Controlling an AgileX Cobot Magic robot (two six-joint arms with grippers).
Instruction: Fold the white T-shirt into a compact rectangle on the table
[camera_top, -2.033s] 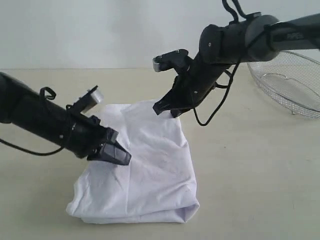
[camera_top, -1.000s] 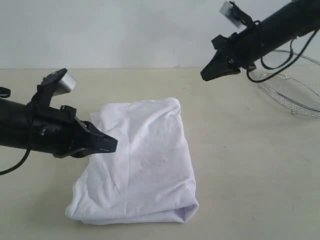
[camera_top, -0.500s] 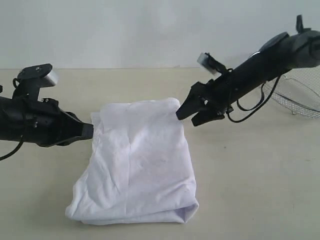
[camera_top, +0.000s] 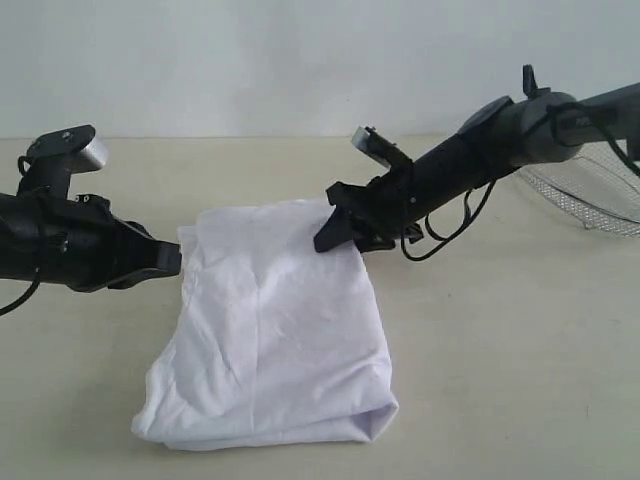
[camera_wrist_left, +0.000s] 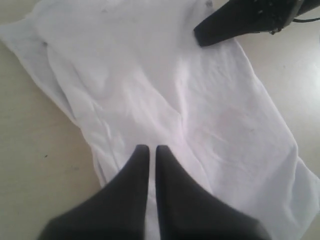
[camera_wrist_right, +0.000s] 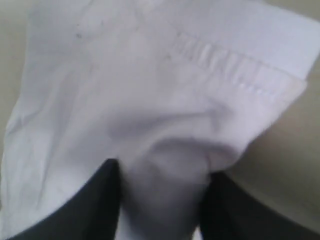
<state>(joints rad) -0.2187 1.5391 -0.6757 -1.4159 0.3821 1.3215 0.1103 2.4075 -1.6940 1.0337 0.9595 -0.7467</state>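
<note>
Pale beige table (camera_top: 500, 380), blank wall behind. Near: white T-shirt (camera_top: 275, 330) lies mid-table as a rough rectangle, front edge rumpled. Left gripper (camera_top: 172, 258): jaws together, empty, tip at the shirt's left edge. Right gripper (camera_top: 330, 238) has swung down from near the wire basket (camera_top: 590, 200) and is closing on bunched cloth at the far right corner. Likely another fold starting.
</note>
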